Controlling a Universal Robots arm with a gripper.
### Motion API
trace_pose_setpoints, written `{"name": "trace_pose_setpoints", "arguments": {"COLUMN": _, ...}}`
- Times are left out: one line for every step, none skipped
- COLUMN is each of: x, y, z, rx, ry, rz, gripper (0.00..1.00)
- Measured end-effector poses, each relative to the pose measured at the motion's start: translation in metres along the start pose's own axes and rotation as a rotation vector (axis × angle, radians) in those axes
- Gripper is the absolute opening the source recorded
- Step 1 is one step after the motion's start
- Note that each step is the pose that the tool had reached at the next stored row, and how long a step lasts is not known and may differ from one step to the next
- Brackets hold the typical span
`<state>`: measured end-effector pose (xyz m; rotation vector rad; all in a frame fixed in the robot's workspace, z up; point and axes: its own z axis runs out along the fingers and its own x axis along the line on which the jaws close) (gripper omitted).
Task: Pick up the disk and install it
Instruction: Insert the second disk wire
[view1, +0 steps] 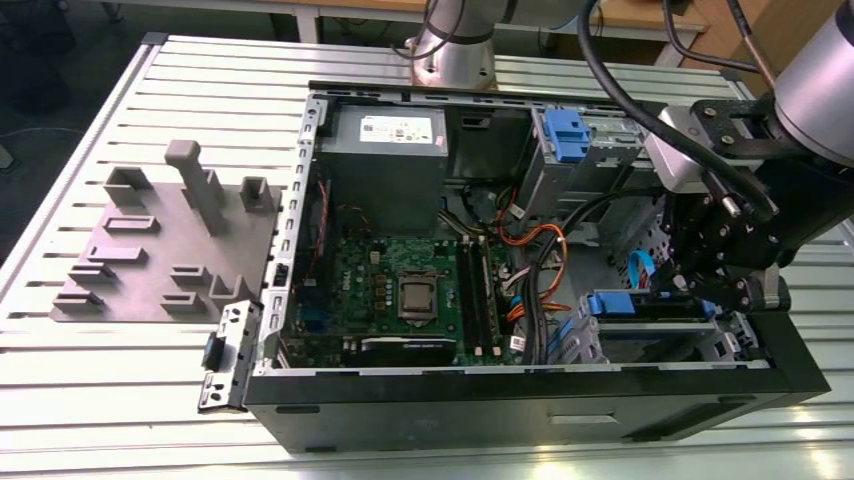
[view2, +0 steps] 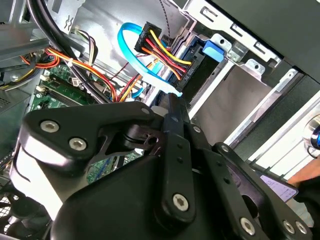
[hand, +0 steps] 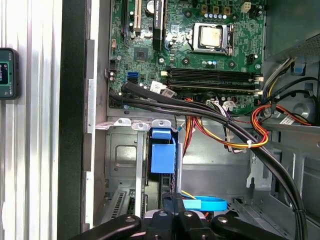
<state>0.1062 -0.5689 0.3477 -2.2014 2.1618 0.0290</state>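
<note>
**Mia:** What is sitting on the big metal bench (view1: 107, 380)?

**Ben:** An open black computer case (view1: 534, 400) is lying on its side there; a grey plate (view1: 134, 250) with little blocks is lying beside it, on the exterior view's left.

**Mia:** Where is the robot arm (view1: 814, 90) reaching?

**Ben:** It is coming in from the exterior view's right; its gripper (view1: 694, 290) is dipping down into the case, at the corner far from the green board (view1: 400, 290).

**Mia:** Where is the disk (view1: 627, 304)?

**Ben:** It is sitting in the metal slot in that corner; its blue end (hand: 162, 157) is sticking out in the first wrist view, and the gripper (hand: 170, 200) is hanging right next to it.

**Mia:** Are the jaws squeezing it?

**Ben:** No, they are shut on nothing; the black gripper (view2: 175, 102) is blocking the second wrist view.

**Mia:** What is curling there?

**Ben:** A thin blue cable (view2: 130, 50) is looping beside red and yellow wires (view2: 160, 52).
</note>
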Motion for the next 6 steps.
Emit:
{"name": "trace_pose_setpoints", "arguments": {"x": 0.0, "y": 0.0, "z": 0.0, "rx": -0.0001, "ry": 0.0, "rz": 0.0, "gripper": 0.11}}
{"name": "trace_pose_setpoints", "arguments": {"x": 0.0, "y": 0.0, "z": 0.0, "rx": -0.0001, "ry": -0.0001, "rz": 0.0, "gripper": 0.11}}
{"name": "trace_pose_setpoints", "arguments": {"x": 0.0, "y": 0.0, "z": 0.0, "rx": -0.0003, "ry": -0.0001, "rz": 0.0, "gripper": 0.11}}
{"name": "trace_pose_setpoints", "arguments": {"x": 0.0, "y": 0.0, "z": 0.0, "rx": -0.0005, "ry": -0.0001, "rz": 0.0, "gripper": 0.11}}
{"name": "trace_pose_setpoints", "arguments": {"x": 0.0, "y": 0.0, "z": 0.0, "rx": -0.0006, "ry": -0.0001, "rz": 0.0, "gripper": 0.11}}
{"name": "trace_pose_setpoints", "arguments": {"x": 0.0, "y": 0.0, "z": 0.0, "rx": -0.0006, "ry": -0.0001, "rz": 0.0, "gripper": 0.11}}
